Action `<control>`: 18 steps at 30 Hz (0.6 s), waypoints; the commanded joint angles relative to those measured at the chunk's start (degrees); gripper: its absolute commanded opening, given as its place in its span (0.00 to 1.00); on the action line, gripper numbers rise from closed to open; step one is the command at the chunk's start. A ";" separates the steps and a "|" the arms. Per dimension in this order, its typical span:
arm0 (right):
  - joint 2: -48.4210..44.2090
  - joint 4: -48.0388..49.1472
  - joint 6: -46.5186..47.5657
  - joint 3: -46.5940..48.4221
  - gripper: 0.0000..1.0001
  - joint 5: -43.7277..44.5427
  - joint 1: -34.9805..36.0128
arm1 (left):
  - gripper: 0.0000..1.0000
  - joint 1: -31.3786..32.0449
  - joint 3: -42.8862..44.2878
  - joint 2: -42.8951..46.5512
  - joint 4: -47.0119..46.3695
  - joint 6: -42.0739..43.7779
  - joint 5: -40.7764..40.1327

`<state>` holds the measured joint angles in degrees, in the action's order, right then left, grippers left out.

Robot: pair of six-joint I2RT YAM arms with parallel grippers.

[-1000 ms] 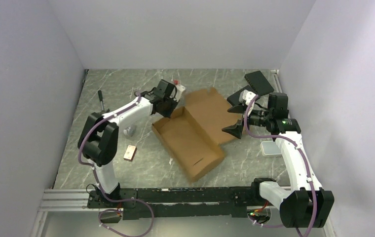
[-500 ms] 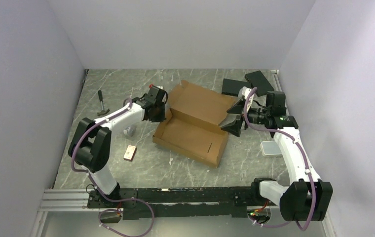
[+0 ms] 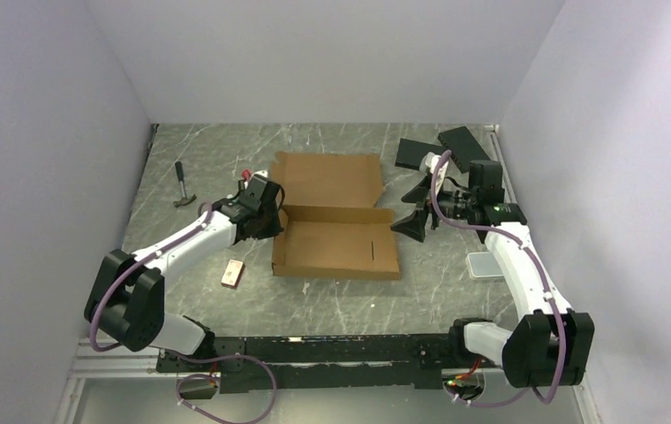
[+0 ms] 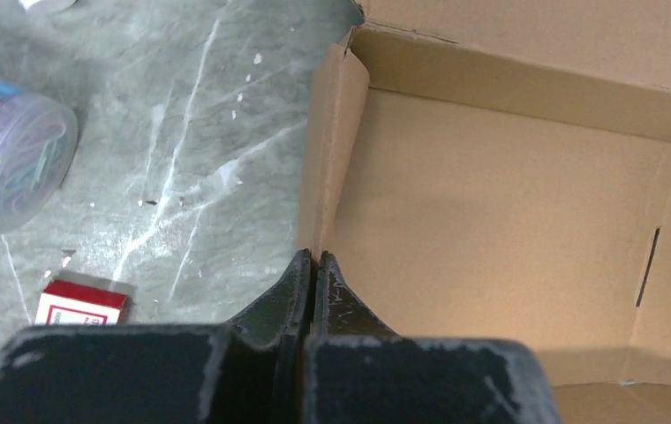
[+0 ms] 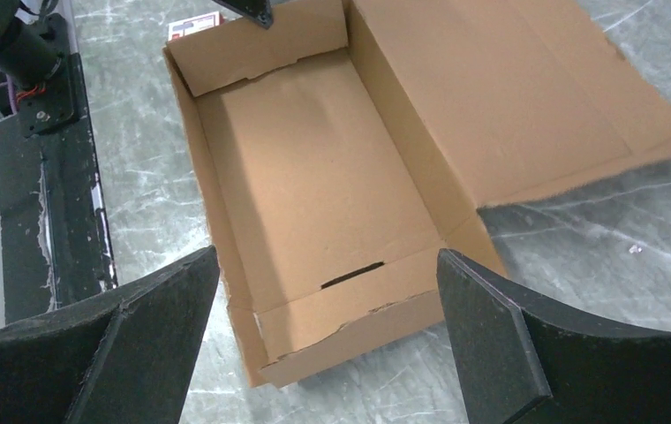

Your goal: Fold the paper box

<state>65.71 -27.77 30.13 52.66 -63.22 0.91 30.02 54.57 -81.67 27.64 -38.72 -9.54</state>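
Note:
The paper box [image 3: 336, 247] is an open brown cardboard tray in the middle of the table, with its lid flap [image 3: 327, 181] lying flat toward the back. My left gripper [image 3: 272, 223] is shut on the box's left end wall [image 4: 325, 177], one finger on each side of it. My right gripper [image 3: 413, 208] is open and empty just off the box's right end. In the right wrist view the box [image 5: 314, 177] lies between and beyond the spread fingers [image 5: 164, 309], with a slot in its near end wall.
A hammer [image 3: 182, 184] lies at the far left. A small red and white box [image 3: 233, 272] lies near the left arm, also in the left wrist view [image 4: 80, 305]. A clear tub [image 4: 14, 159] stands left of the box. Black slabs [image 3: 442, 146] lie at the back right; a grey tray [image 3: 484, 265] is at the right.
The box has turned from a diagonal lie to square with the table's front edge, pulled round by my left gripper, which moved nearer and left. The right gripper stayed open and shifted little.

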 commanded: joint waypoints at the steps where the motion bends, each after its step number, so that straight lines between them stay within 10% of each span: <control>1: 2.26 4.12 -3.08 0.43 0.97 4.54 2.86 | 0.00 1.23 -1.10 1.46 -0.81 -10.57 -5.78; 18: 13.66 11.38 -10.73 0.44 0.87 40.89 9.13 | 0.03 12.56 4.49 -11.22 3.11 -26.03 -21.39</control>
<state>77.54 -19.86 21.19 52.64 -29.89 9.80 41.82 60.25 -93.06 30.02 -61.19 -28.49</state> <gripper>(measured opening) 0.891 0.022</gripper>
